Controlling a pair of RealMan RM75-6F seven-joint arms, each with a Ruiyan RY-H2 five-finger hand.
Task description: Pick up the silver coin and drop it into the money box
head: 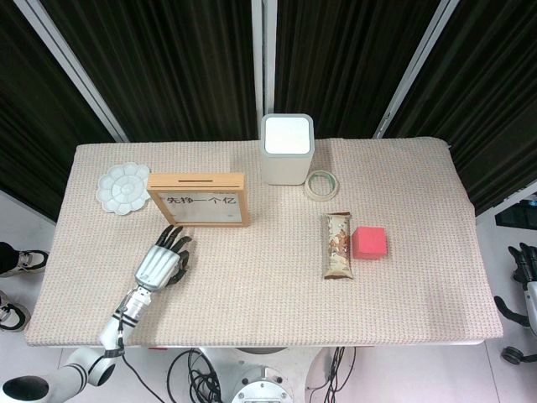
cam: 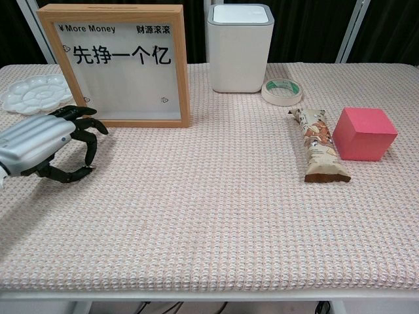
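The money box [head: 199, 200] [cam: 120, 65] is a wooden frame with a clear front and a slot on top, standing at the back left of the table. A small silver coin just shows at my left fingertips. My left hand [head: 163, 262] [cam: 46, 145] sits just in front of the box's left corner. It is arched over the cloth with its dark fingertips [cam: 87, 159] pointing down and the thumb meeting the index fingertip. It pinches the coin between thumb and index finger, and the cloth under the palm is hidden. My right hand [head: 525, 267] hangs off the table's right side, and its fingers are too small to read.
A white paint palette [head: 124, 188] lies left of the box. A white bin [head: 286, 149] and a tape roll [head: 322, 184] stand at the back. A snack bar [head: 339, 245] and a pink cube [head: 369, 242] lie at the right. Woven cloth [head: 252, 277] covers the table.
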